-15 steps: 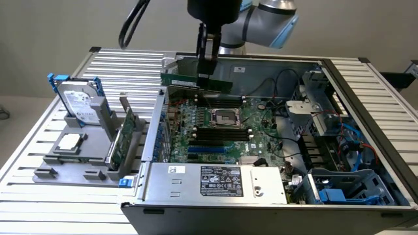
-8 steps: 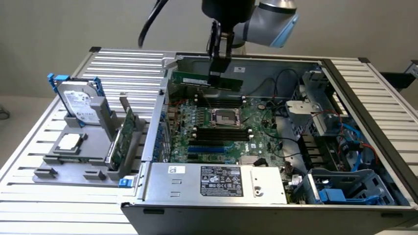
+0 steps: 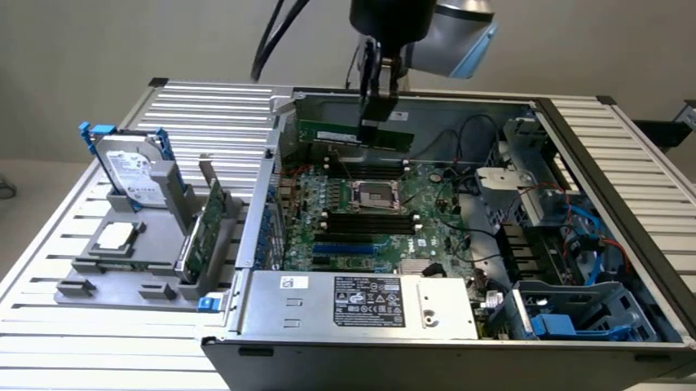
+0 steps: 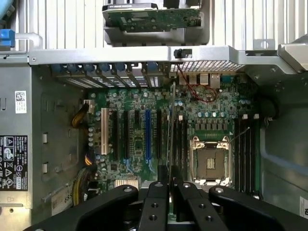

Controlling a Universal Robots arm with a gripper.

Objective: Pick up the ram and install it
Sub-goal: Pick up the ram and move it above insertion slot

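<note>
The ram is a long, thin green stick held level in the air over the back of the open computer case, above the motherboard. My gripper comes down from above and is shut on the stick near its middle. In the wrist view the ram appears edge-on as a thin line running out from between my fingertips. It lies over the black memory slots beside the CPU socket.
More black slots lie below the CPU socket. A power supply fills the case front, with drive cages and cables on the exterior view's right. On the left, a grey fixture holds a hard drive and an expansion card.
</note>
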